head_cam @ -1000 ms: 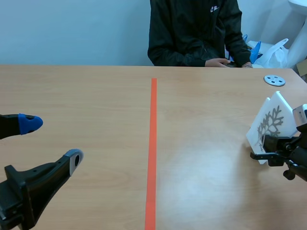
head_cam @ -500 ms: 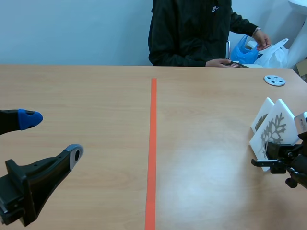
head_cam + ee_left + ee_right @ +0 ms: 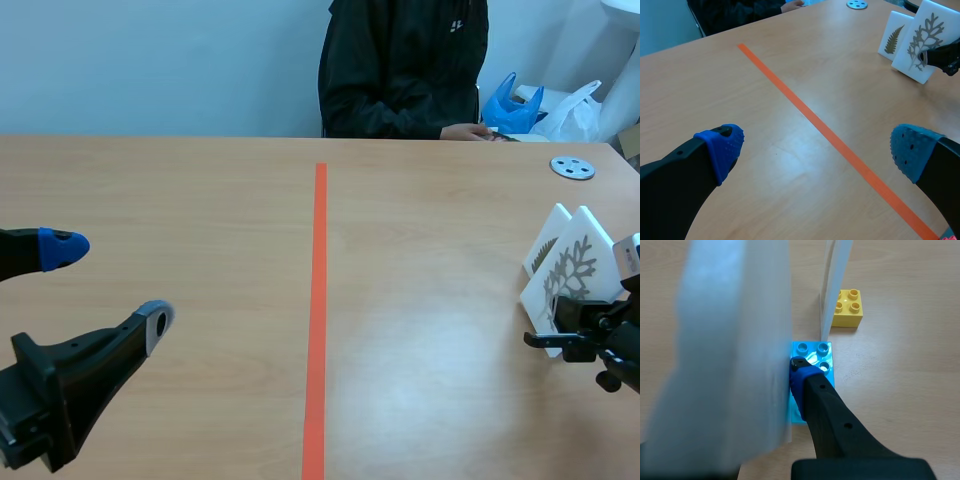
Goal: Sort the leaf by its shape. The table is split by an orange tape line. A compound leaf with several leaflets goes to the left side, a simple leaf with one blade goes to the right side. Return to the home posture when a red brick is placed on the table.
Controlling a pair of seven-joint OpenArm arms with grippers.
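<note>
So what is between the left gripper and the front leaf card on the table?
Only the orange tape line crosses the bare table between the left gripper and the front leaf card; the scene view shows this best.

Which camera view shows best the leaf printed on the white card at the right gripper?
The left wrist view: the card faces it, branching leaf plain. The scene view shows it smaller; the right wrist view, only a blurred white side.

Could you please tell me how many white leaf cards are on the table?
2. The front card stands near the right edge of the table, gripped by the right gripper; the fern card stands just behind it. Both are right of the orange tape line. No others show.
</note>
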